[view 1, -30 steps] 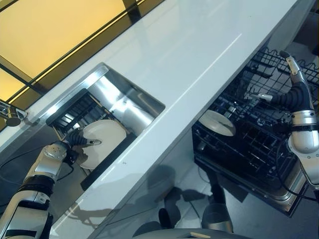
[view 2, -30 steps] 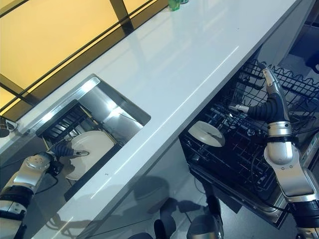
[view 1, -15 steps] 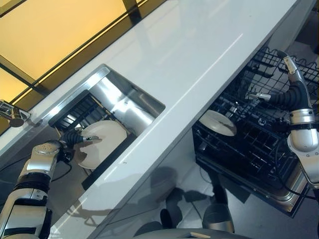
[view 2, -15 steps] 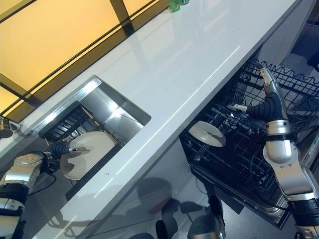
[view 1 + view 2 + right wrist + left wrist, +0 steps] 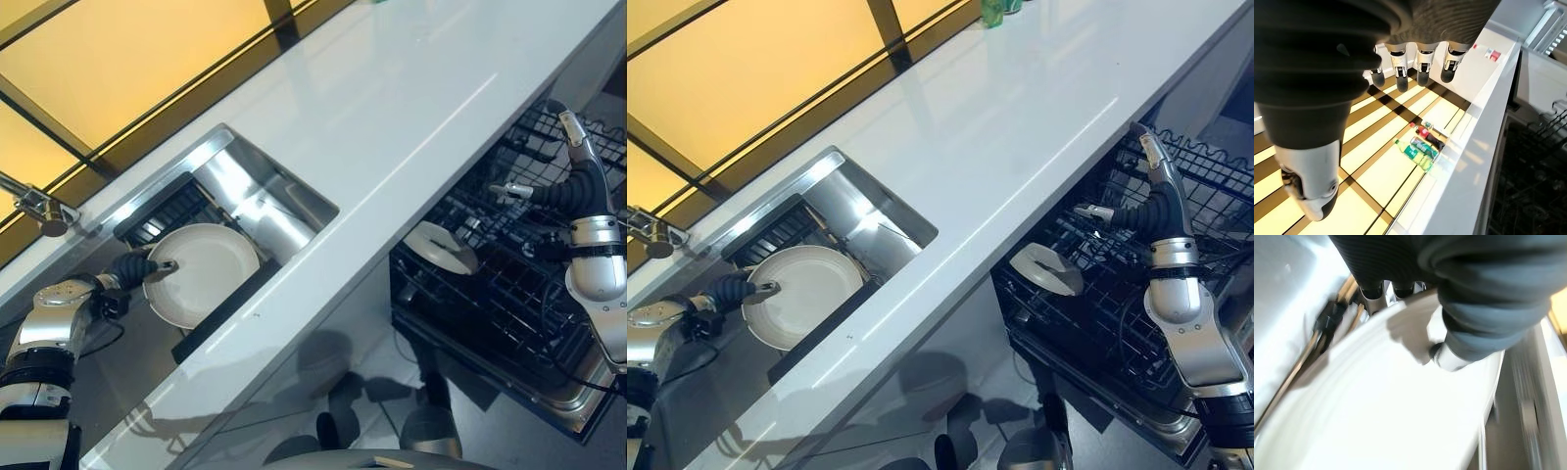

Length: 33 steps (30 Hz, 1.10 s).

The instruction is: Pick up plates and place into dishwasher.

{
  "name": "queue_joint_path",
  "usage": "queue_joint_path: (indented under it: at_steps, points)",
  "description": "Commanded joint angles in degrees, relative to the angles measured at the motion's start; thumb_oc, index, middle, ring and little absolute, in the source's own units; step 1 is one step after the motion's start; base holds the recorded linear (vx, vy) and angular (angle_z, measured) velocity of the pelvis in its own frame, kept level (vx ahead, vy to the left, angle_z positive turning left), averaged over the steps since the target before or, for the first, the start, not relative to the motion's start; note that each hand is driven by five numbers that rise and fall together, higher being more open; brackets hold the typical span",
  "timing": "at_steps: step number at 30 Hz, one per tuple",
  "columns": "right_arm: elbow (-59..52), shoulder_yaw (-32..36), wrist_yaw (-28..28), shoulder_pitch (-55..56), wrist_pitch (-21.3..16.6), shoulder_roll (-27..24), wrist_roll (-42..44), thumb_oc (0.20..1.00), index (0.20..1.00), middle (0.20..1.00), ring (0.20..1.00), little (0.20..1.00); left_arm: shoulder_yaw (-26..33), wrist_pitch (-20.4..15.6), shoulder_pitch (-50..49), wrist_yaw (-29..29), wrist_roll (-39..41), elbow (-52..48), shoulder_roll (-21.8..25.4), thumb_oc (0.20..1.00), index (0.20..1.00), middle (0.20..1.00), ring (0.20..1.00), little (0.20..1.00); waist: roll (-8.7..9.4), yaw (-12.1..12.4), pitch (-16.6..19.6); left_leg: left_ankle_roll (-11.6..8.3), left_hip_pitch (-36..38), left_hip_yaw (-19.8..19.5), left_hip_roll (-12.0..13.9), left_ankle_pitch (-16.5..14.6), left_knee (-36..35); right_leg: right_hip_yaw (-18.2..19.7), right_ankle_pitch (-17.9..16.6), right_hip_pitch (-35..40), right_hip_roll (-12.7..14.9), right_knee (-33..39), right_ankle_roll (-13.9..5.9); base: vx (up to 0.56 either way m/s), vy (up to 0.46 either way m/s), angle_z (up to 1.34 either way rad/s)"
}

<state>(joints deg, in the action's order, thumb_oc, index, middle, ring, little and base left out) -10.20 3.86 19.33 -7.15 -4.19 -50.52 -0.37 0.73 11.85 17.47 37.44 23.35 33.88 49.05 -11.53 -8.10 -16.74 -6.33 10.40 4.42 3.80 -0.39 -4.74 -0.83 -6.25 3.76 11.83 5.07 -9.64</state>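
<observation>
Pinching the rim of a white plate (image 5: 203,273) between thumb and fingers, the left hand (image 5: 143,269) holds it tilted in the sink (image 5: 294,191), set into the white tabletop (image 5: 392,108). Far right, the right hand (image 5: 573,162) hangs with fingers straight over the dishwasher rack (image 5: 509,284), where another plate (image 5: 441,247) sits.

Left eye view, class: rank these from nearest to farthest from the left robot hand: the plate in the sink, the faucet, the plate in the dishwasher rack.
1. Plate in the sink: pinched at its rim by the left robot hand.
2. Faucet: just up-left, at the sink's end.
3. Plate in the dishwasher rack: far right, below the counter.
</observation>
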Motion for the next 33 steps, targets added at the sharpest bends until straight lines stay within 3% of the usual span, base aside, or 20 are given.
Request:
queue_joint_path:
  at_steps: [1,15,17,21,29,33]
  points:
    - [-4.6,1.3,1.9,1.2,-2.6,-1.7,1.3,1.000,1.000,1.000,1.000,1.000,-3.7,-2.2,-1.5,5.1,1.9,-2.8,4.7,0.200,0.200,0.200,0.200,0.200,3.53,1.2,7.2,1.79,-6.4,-0.9,-1.2,-1.5,5.5,0.1,9.3,-2.4,2.4,-11.6,-0.88,0.00,-0.046,0.03]
    - [-5.4,1.6,3.8,3.2,-2.0,-0.9,2.1,1.000,1.000,1.000,1.000,1.000,-2.4,-2.6,-2.4,4.7,2.8,-7.0,7.5,0.200,0.200,0.200,0.200,0.200,4.50,2.3,8.3,2.03,-6.3,-1.6,-1.1,-1.6,5.2,-0.6,9.1,-1.9,1.6,-10.9,-0.76,0.00,-0.039,0.01]
    - [-5.3,1.7,4.0,3.2,-2.2,-0.8,2.2,1.000,1.000,1.000,1.000,1.000,-1.5,-4.9,-2.7,1.3,3.5,-6.9,7.3,0.200,0.200,0.200,0.200,0.200,4.55,2.5,8.2,2.04,-6.8,-1.7,-1.0,-1.0,5.2,-0.6,8.4,-2.2,1.4,-10.8,-0.61,-0.05,-0.022,0.01]
    - [-5.5,2.8,4.1,4.1,-2.7,0.8,1.6,1.000,1.000,1.000,1.000,1.000,2.4,-11.2,-3.4,-10.9,3.8,-8.3,6.0,0.200,0.200,0.200,0.200,0.200,5.19,3.0,8.6,2.16,-6.7,-2.1,-1.0,-1.0,4.9,-1.0,8.6,-2.0,1.2,-10.6,-0.52,-0.03,-0.041,0.01]
    - [-4.9,3.0,5.9,4.4,-4.0,6.2,-1.9,1.000,1.000,1.000,1.000,1.000,10.6,-22.9,-5.9,-33.0,0.0,-15.5,-2.0,0.200,0.200,0.200,0.200,0.200,7.50,5.0,9.7,2.01,-6.8,-2.9,-0.3,-0.7,4.4,-2.6,8.8,-1.2,0.8,-10.0,0.01,-0.02,-0.062,0.04]
    - [-4.8,2.9,6.3,4.0,-4.3,7.9,-3.1,1.000,1.000,1.000,1.000,1.000,12.9,-26.4,-6.8,-40.5,-3.7,-20.3,-5.1,0.200,0.200,0.200,0.200,0.200,8.55,5.9,10.5,1.79,-6.6,-3.2,0.0,-0.6,4.0,-3.4,8.8,-0.8,0.6,-9.7,0.16,-0.02,-0.061,0.02]
